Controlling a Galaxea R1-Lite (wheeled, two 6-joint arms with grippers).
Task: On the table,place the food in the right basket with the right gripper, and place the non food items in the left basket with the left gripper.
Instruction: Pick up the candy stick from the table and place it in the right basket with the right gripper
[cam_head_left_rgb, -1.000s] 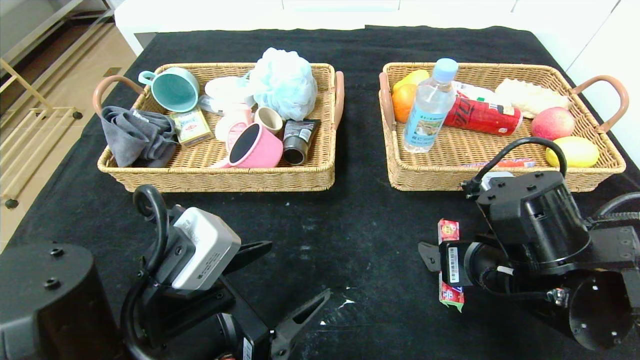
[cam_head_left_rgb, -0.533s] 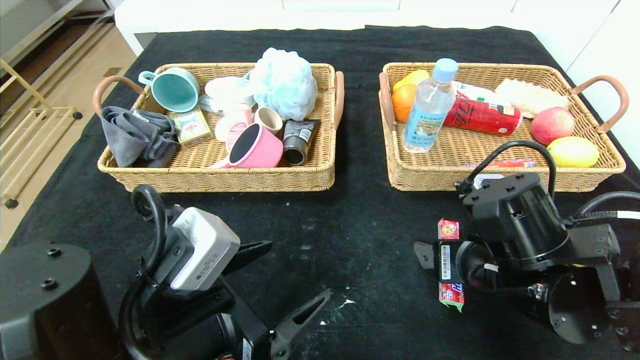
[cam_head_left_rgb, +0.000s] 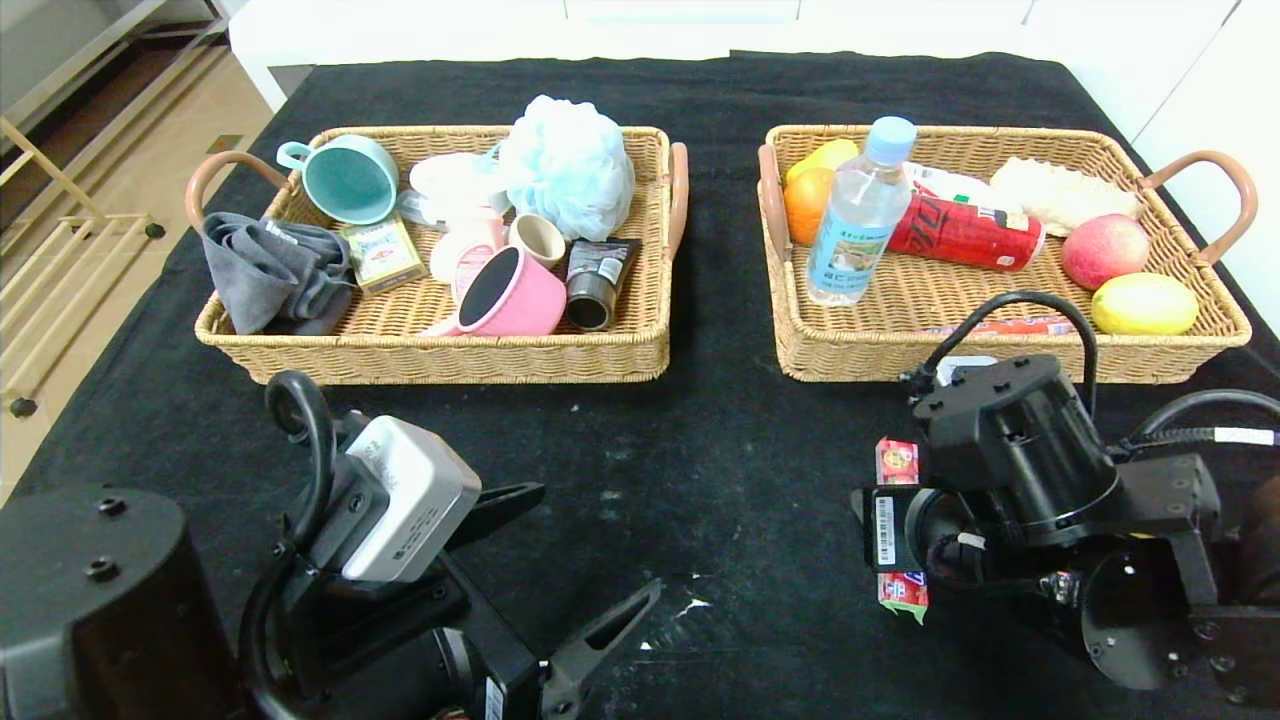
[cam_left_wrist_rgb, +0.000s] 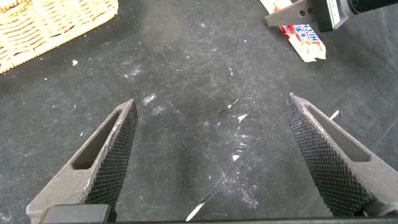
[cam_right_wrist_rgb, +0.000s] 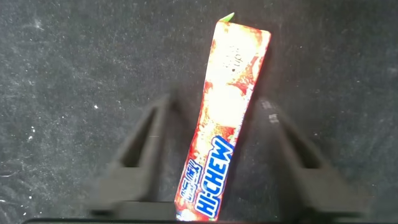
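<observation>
One food item outstanding. Head view: I see long red candy stick (cam_head_left_rgb: 899, 530) flat on black-cloth table (cam_head_left_rgb: 700, 470), below right black claw gripper (cam_head_left_rgb: 880, 528); tan wicker right basket (cam_head_left_rgb: 1000, 355) beyond. Left black claw gripper (cam_head_left_rgb: 560, 560) parked near, fingers apart.

Left wrist view: nothing between its fingers.

Right wrist view: fingers blurred, straddling stick, not yet clamped. Risk, I judge: stick lies skewed, may pivot or squirt out. Readable: "HI-CHEW".

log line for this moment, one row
right gripper: straddling candy stick on table, fingers apart, not gripped | left gripper: open, idle over table | candy stick: not yet in right basket
</observation>
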